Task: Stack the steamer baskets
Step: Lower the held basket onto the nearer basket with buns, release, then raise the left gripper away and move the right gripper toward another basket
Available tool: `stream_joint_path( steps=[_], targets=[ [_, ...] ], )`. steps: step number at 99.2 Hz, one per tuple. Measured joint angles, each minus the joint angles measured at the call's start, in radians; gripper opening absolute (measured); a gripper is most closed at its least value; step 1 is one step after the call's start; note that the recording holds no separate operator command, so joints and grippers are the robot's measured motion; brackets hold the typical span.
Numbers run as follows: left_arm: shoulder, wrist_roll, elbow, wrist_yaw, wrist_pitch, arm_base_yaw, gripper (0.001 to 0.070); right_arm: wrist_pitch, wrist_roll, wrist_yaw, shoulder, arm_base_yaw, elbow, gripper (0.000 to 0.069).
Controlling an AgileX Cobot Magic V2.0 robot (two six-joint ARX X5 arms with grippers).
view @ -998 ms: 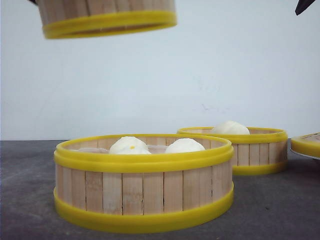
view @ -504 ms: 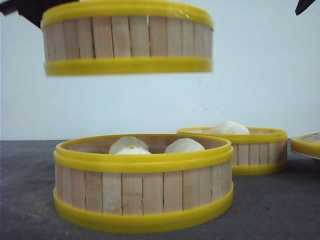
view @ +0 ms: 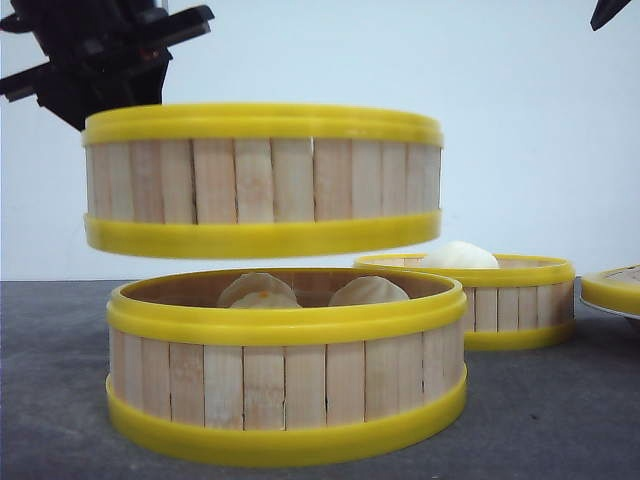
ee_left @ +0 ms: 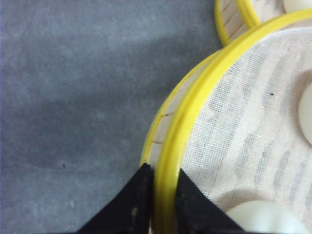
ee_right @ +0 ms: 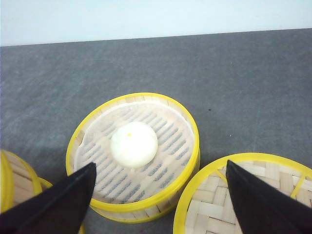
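In the front view one steamer basket (view: 262, 180) hangs level in the air, a small gap above a second steamer basket (view: 287, 365) that stands on the table with white buns (view: 370, 291) inside. My left gripper (view: 105, 95) holds the raised basket at its left rim. In the left wrist view that gripper (ee_left: 163, 170) is shut on the yellow rim (ee_left: 195, 117), one finger outside and one inside on the cloth liner. A third steamer basket (ee_right: 187, 124) with one bun stands at the back right, below my open right gripper (ee_right: 160, 168).
A flat woven lid (ee_right: 253, 195) with a yellow rim lies right of the third basket, also at the front view's right edge as the lid (view: 612, 290). The dark grey table (view: 550, 410) runs back to a white wall.
The held basket has come down from the top of the front view and shifted slightly right, now hovering just over the near basket. The left gripper has come into view. The right arm is unchanged.
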Motion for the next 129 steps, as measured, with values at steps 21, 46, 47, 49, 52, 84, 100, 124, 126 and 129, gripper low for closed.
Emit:
stream_joint_path(
  steps=[21, 46, 47, 49, 52, 84, 100, 124, 126, 129],
  targets=[
    [0.024, -0.006, -0.005, 0.0, 0.011, -0.005, 0.0029, 0.002, 0.0, 0.0, 0.0, 0.0, 0.0, 0.0528],
    [0.062, -0.008, -0.005, 0.001, 0.019, -0.026, 0.0029, 0.002, 0.0, 0.001, 0.0, 0.0, 0.0, 0.0528],
    [0.064, -0.008, -0.005, 0.001, 0.019, -0.027, 0.0029, 0.002, 0.0, 0.002, 0.0, 0.0, 0.0, 0.0528],
    [0.066, -0.008, -0.005, 0.001, 0.02, -0.028, 0.0029, 0.002, 0.0, 0.003, 0.0, 0.0, 0.0, 0.0528],
    [0.07, -0.009, -0.005, 0.001, 0.019, -0.03, 0.0029, 0.002, 0.0, 0.003, 0.0, 0.0, 0.0, 0.0528],
    [0.081, -0.012, -0.005, 0.001, 0.022, -0.031, 0.0029, 0.002, 0.0, 0.003, 0.0, 0.0, 0.0, 0.0528],
    [0.111, -0.02, -0.01, 0.008, 0.023, -0.031, 0.0029, 0.002, 0.0, 0.003, 0.0, 0.0, 0.0, 0.0528],
    [0.113, -0.028, -0.012, 0.011, 0.027, -0.032, 0.0083, 0.002, 0.0, 0.003, 0.0, 0.0, 0.0, 0.0528],
    [0.113, -0.029, -0.012, 0.011, 0.029, -0.032, 0.0109, 0.003, 0.0, 0.003, 0.0, 0.0, 0.0, 0.0528],
    [0.113, -0.03, -0.012, 0.011, 0.03, -0.032, 0.0164, 0.003, 0.0, 0.003, 0.0, 0.0, 0.0, 0.0528]
  ],
)
